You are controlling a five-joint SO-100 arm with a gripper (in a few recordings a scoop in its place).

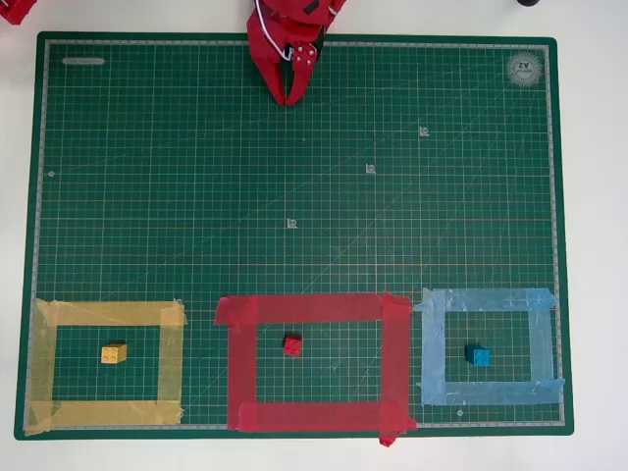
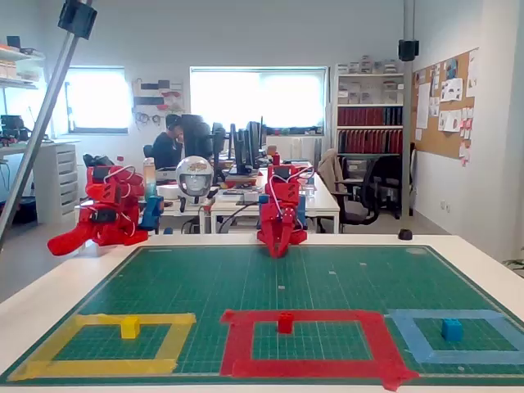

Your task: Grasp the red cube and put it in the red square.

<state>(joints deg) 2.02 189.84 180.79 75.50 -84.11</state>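
Note:
The red cube [image 1: 292, 344] [image 2: 285, 322] sits on the green mat inside the red square [image 1: 240, 363] [image 2: 237, 344], toward its far left corner. My red gripper [image 1: 291, 98] [image 2: 277, 252] hangs at the far edge of the mat, folded down with its fingers together and nothing between them. It is far from the cube, with most of the mat between them.
A yellow block [image 1: 114, 353] lies inside the yellow tape outline [image 1: 172, 363] at the left. A blue block [image 1: 478, 356] lies inside the light blue tape outline [image 1: 432, 353] at the right. The green cutting mat [image 1: 196, 177] covers the white table.

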